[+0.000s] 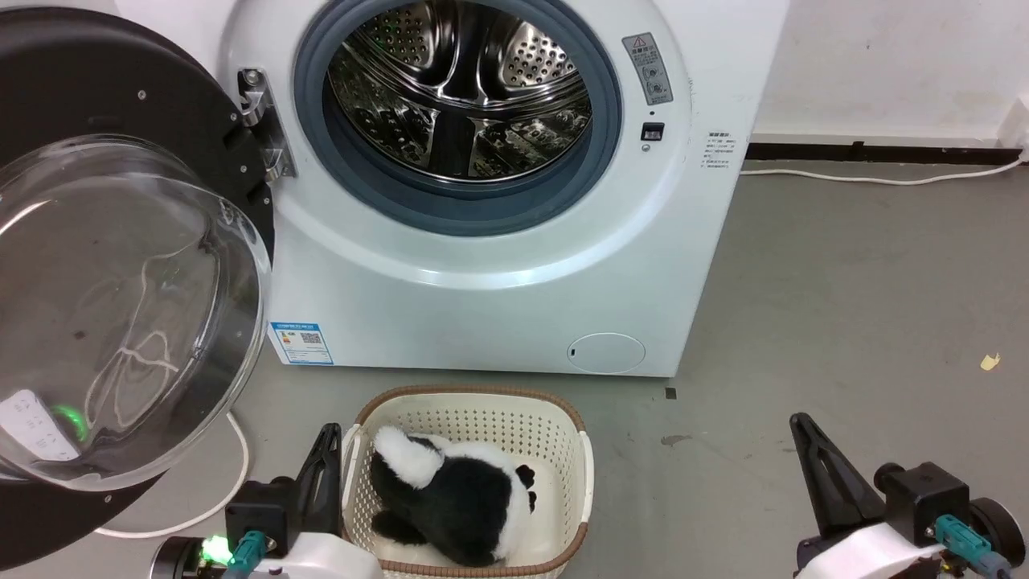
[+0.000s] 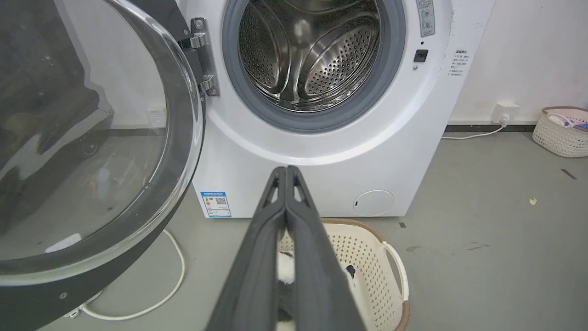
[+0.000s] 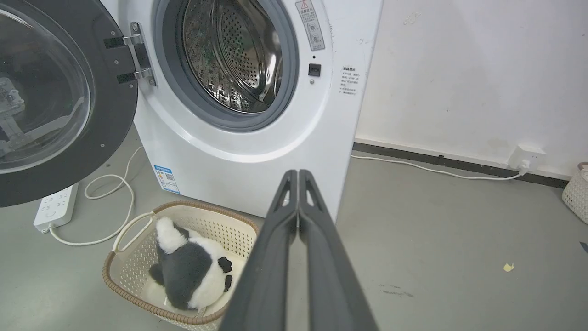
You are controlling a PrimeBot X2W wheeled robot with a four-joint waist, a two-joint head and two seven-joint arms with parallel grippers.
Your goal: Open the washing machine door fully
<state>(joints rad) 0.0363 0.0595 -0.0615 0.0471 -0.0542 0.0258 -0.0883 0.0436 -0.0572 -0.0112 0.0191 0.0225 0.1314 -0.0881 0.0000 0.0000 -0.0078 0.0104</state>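
The washing machine door [image 1: 120, 305] stands swung wide to the left on its hinge [image 1: 261, 121], its clear glass bowl bulging toward me inside the black rim. It also appears as the door [image 2: 92, 138] and the door [image 3: 50, 96] in the wrist views. The white washing machine [image 1: 498, 265] shows its bare steel drum [image 1: 458, 88]. My left gripper [image 1: 330, 434] is shut and empty, low in front of the machine beside the basket, well clear of the door. My right gripper [image 1: 797, 424] is shut and empty over the floor at the right.
A cream basket [image 1: 575, 438] holding a black-and-white plush toy [image 1: 458, 498] sits on the floor before the machine. A white cable [image 1: 233, 474] and a power strip [image 3: 55, 207] lie under the door. A second basket [image 2: 562, 133] stands by the wall at right.
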